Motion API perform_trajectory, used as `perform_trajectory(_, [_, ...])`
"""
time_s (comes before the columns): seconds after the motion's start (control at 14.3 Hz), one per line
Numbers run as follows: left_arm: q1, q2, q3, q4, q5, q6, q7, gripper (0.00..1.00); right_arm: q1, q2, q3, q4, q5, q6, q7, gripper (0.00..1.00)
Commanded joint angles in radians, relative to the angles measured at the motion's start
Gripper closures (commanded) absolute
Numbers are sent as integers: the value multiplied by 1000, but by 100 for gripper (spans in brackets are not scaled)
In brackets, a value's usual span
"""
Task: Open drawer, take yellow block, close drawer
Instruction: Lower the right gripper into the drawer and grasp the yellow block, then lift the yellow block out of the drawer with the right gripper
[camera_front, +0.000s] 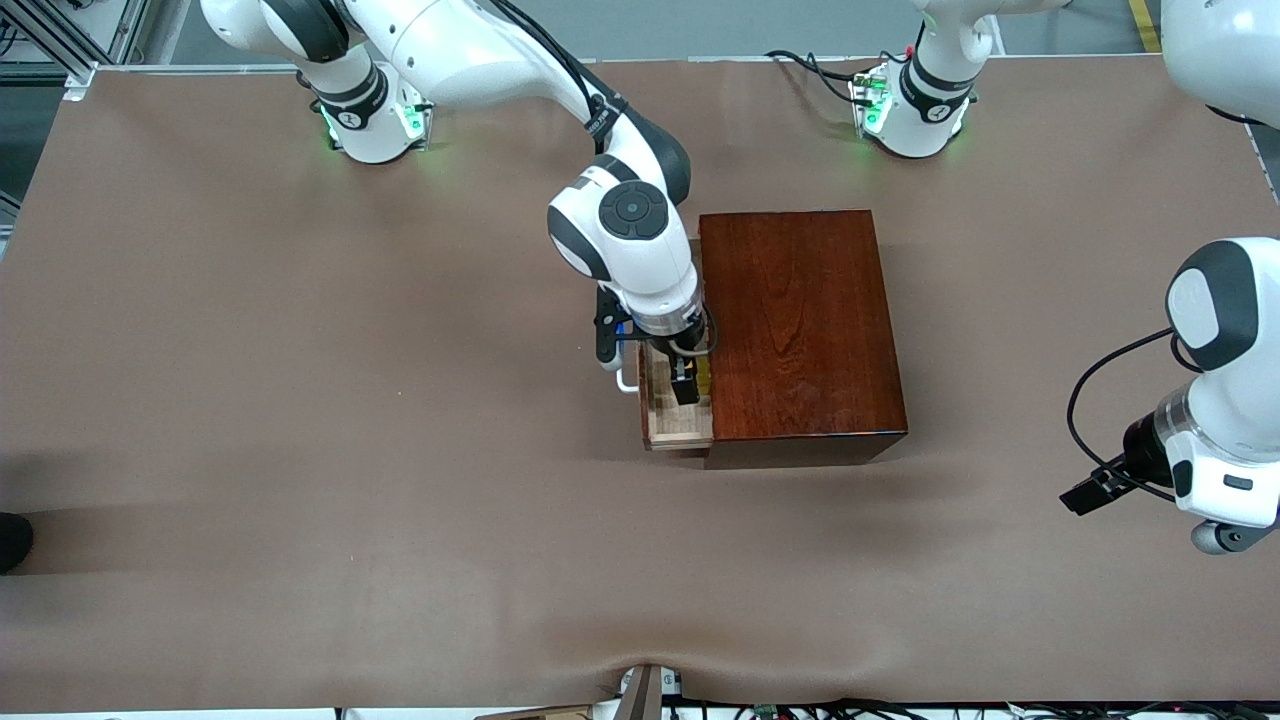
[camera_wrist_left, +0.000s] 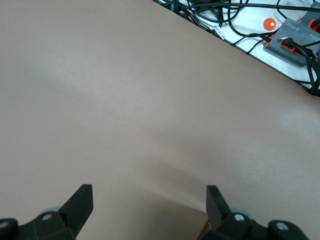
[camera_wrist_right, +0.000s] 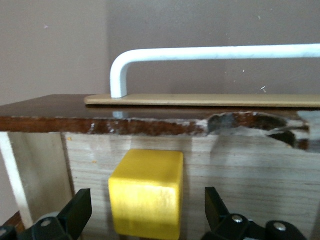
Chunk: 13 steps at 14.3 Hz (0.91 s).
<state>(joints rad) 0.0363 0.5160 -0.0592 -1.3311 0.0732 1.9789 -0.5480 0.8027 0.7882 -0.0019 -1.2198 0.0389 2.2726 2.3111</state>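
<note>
The drawer (camera_front: 678, 420) is standing pulled out of the reddish-brown wooden box (camera_front: 800, 325), toward the right arm's end of the worktop (camera_front: 300, 400), and its pale tray is showing beside the box. The white handle (camera_wrist_right: 200, 55) is sitting on the drawer's dark front, arching out past the front's chipped upper edge.

The right arm is reaching down from its base, and the right gripper (camera_front: 687, 385) is hanging inside the open tray. In the right wrist view the right gripper (camera_wrist_right: 145, 212) is spread wide, its dark fingers (camera_wrist_right: 75, 210) standing on either side of the yellow block (camera_wrist_right: 146, 200) with a clear gap on each side, so nothing is being grasped. The yellow block is sitting on the drawer's light-wood floor, close to the box's edge and centred between the two fingers. In the front view only a sliver of the yellow block (camera_front: 705, 374) is showing, next to the gripper and just beside the box's edge.

The left arm is waiting at its own end of the worktop, well apart from the box. The left gripper (camera_wrist_left: 150, 202) is hovering over bare worktop with its fingers (camera_wrist_left: 80, 202) spread apart and holding nothing; some cables (camera_wrist_left: 240, 20) are lying past the worktop's edge.
</note>
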Motion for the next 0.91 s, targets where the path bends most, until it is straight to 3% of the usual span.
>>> perform_trajectory(0.0, [8, -8, -8, -5, -4, -12, 23, 0, 7, 35, -6, 42, -27, 4, 31, 0])
perform_trajectory(0.07, [8, -8, -8, -5, -4, -12, 23, 0, 9, 37, -6, 40, -28, 4, 30, 12])
perform_trajectory(0.14, [7, -8, -8, -5, -4, -12, 23, 0, 7, 36, -4, 40, -27, 2, 25, 34])
perform_trajectory(0.28, [7, -8, -8, -5, -6, -12, 23, 0, -2, 34, -4, 40, -27, -7, 14, 64])
perform_trajectory(0.42, [5, -7, -8, -5, -4, -12, 23, 0, -8, 28, -3, 40, -25, -18, 10, 70])
perform_trajectory(0.84, [-3, -17, -20, -19, -6, -12, 11, 0, -51, -16, 16, 89, 5, -208, -28, 69])
